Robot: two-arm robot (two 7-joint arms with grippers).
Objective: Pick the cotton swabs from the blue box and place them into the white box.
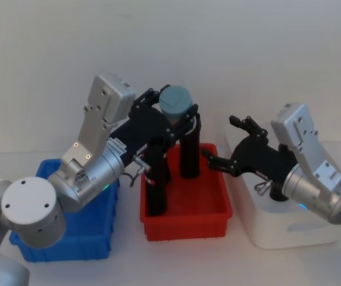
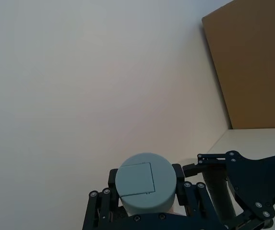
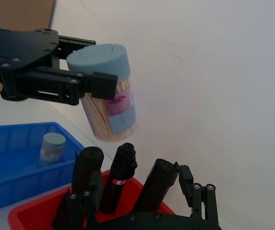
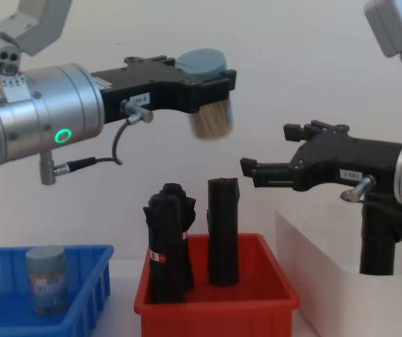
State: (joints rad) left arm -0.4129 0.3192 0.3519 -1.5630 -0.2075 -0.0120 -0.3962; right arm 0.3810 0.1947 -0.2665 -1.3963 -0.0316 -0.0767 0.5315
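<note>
My left gripper (image 1: 176, 116) is shut on a tub of cotton swabs (image 1: 176, 100), held tilted high above the red bin. The same tub (image 4: 209, 105) has a grey-blue lid and tan sticks (image 3: 111, 108), and its lid (image 2: 144, 184) sits between the jaws. Another tub of cotton swabs (image 4: 46, 277) stands in the blue box (image 4: 88, 263), also seen from the right wrist (image 3: 51, 149). My right gripper (image 1: 227, 140) is open with nothing in it, hanging between the red bin and the white box (image 1: 289, 229), a little lower than the held tub (image 4: 267, 149).
A red bin (image 1: 185, 223) sits between the blue box (image 1: 63, 244) and the white box (image 4: 313, 232). It holds tall black rolls (image 4: 223, 228) standing upright under the held tub. A brown board (image 2: 252, 62) stands off to each side.
</note>
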